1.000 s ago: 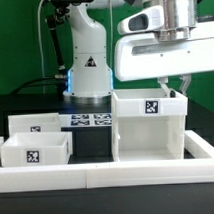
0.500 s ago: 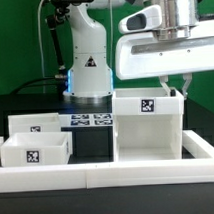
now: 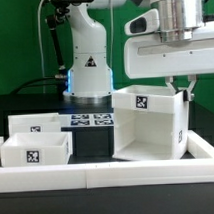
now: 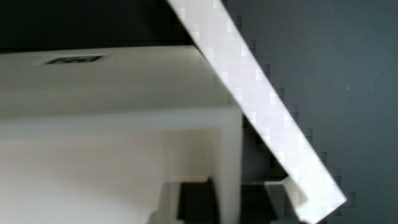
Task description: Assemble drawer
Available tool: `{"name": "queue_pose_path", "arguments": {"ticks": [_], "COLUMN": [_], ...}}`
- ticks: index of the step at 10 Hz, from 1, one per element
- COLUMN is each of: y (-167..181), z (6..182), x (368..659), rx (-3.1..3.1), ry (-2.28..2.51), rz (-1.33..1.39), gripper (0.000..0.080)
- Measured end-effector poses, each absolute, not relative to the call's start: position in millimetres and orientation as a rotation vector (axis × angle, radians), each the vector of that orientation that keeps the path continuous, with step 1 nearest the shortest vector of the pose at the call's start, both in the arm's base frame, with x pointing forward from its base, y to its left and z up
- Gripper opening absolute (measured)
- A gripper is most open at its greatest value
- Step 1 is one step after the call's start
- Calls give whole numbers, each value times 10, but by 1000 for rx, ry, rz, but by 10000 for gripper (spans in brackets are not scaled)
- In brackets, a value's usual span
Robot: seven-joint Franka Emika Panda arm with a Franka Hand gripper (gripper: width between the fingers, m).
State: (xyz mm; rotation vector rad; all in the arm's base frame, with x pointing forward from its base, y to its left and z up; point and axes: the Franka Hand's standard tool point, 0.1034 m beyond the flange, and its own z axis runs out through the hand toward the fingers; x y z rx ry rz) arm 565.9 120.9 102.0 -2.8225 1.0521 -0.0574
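The tall open-fronted white box [image 3: 146, 126] with a square tag stands at the exterior view's right. It is turned at an angle on the table. My gripper [image 3: 181, 90] is shut on the top of the box's right wall. In the wrist view the gripper [image 4: 240, 198] has its dark fingers [image 4: 192, 203] on either side of that thin white wall, with the box's tagged panel [image 4: 107, 100] beyond. Two shallow white trays, one at the back [image 3: 34, 123] and one nearer [image 3: 34, 150], sit on the table at the exterior view's left.
The marker board [image 3: 90, 121] lies between the trays and the box. A long low white rail [image 3: 97, 175] runs along the front and turns up the right side. The robot base [image 3: 89, 66] stands behind. A slanted white strip [image 4: 249, 90] crosses the wrist view.
The tall box stood square on the table before. Now it is turned at an angle. My gripper has moved slightly right with the wall in it.
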Motion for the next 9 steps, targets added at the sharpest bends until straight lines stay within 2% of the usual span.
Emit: {"name": "queue_pose_path", "arguments": {"ticks": [9], "y": [1071], "z": [1029], "x": [5723], "rx": [-2413], "ry": [1715], "rz": [11], "gripper": [39]}}
